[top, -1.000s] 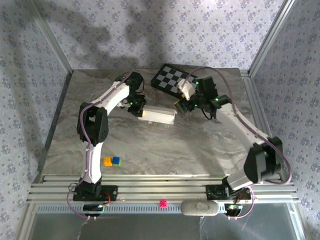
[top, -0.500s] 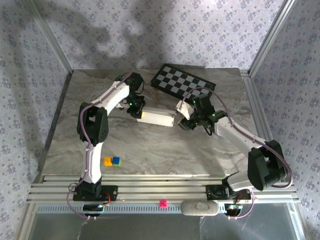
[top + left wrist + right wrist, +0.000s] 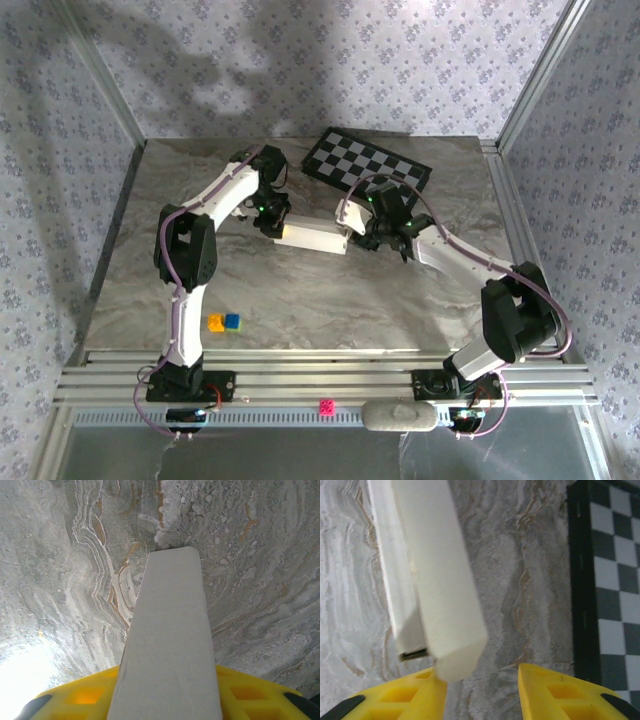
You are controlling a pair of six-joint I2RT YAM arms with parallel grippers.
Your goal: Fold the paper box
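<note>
Right claw point(image 3: 364, 238) has swung from the board point(image 3: 366, 165) to the box's point(image 3: 316, 236) right end, spread about its tip; left claw point(image 3: 276, 226) pinches the left end, box lying left-right.

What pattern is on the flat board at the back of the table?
The board has black-and-white checks, like a chessboard. It shows best in the top external view.

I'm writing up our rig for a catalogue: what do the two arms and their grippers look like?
Both the left arm and right arm have white links, black joints, lilac cables and small green lights. The fingers are yellow moulded plastic with recessed pockets and black ends.
</note>
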